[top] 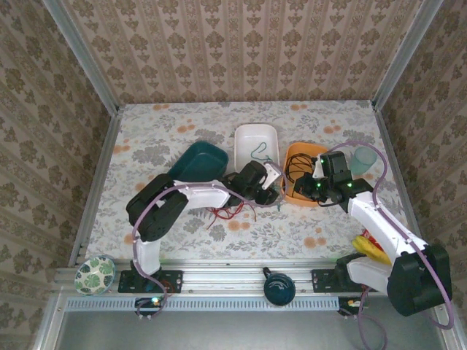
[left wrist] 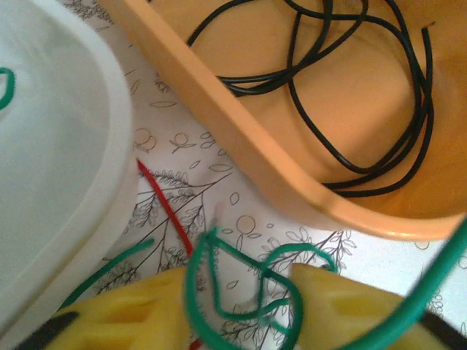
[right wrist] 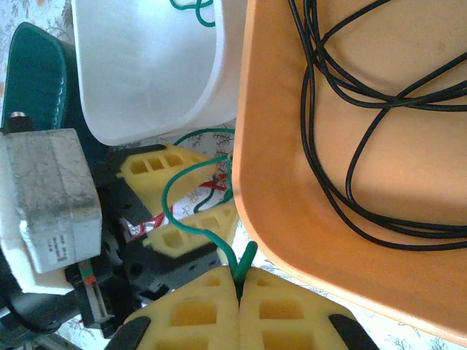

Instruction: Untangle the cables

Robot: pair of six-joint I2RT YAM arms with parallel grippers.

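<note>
Thin green cable loops lie on the table across the gap between my left gripper's yellow fingers, which stand apart. A red cable runs under them beside the white bin. Black cables lie coiled in the orange bin. My right gripper is shut on the green cable right at the orange bin's outer wall. From there the cable arcs back between the left gripper's fingers. From above, the left gripper and right gripper sit close together, with more red cable in front of the left.
A teal bin sits left of the white bin, which holds another piece of green cable. A pale green cup stands at the right. A patterned bowl and a yellow object lie near the front rail.
</note>
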